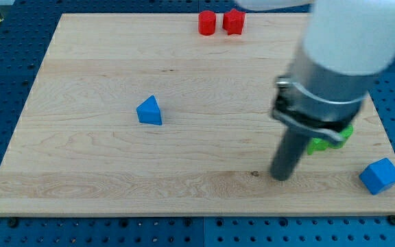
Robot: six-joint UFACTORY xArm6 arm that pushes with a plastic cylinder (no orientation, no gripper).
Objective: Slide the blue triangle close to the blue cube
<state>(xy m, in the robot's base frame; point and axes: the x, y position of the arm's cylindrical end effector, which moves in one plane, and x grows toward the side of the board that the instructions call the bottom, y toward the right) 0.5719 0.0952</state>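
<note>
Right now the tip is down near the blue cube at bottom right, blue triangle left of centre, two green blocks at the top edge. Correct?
One thing is off: the two blocks at the top edge are red, as the camera view shows. The green block sits half hidden behind the arm. The rest holds: my tip is near the blue cube, blue triangle left of centre.

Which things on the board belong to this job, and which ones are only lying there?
For the job: blue triangle; blue cube; my tip, between them, nearer the cube, touching neither.

Lying about: two red blocks at the view's top; green block, partly hidden behind the arm.
</note>
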